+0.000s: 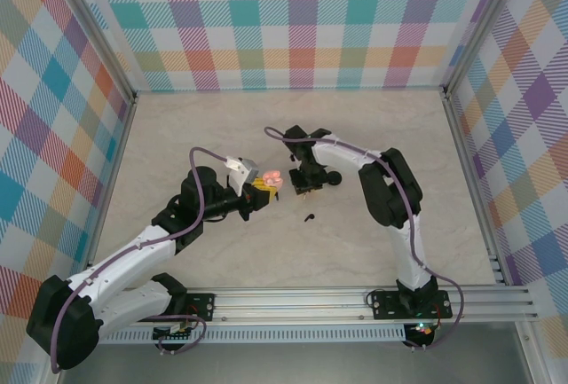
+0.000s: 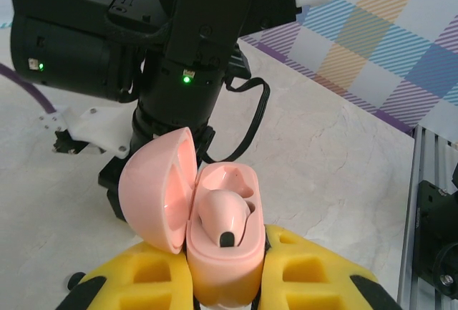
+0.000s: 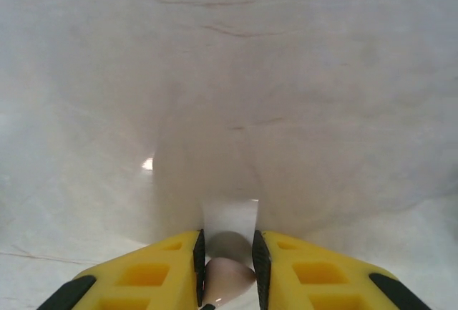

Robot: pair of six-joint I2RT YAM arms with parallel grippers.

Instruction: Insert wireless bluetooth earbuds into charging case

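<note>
My left gripper point(image 2: 225, 275) is shut on a pink charging case point(image 2: 222, 256), held between its yellow fingers point(image 2: 143, 274). The case's lid point(image 2: 154, 192) is swung open to the left. One pale pink earbud point(image 2: 225, 213) sits in the near socket, and the far socket point(image 2: 230, 180) is empty. From above, the case point(image 1: 273, 176) hangs just left of my right gripper point(image 1: 306, 189), which points down at the table. That right gripper point(image 3: 227, 263) is shut on a second pale pink earbud point(image 3: 229, 281), close over the marble surface. A black earbud point(image 1: 308, 218) lies on the table in front of it.
A small dark round shape point(image 1: 334, 177) sits just right of the right gripper; I cannot tell what it is. Checked walls point(image 1: 293, 38) enclose the table on three sides. An aluminium rail point(image 1: 355, 300) runs along the near edge.
</note>
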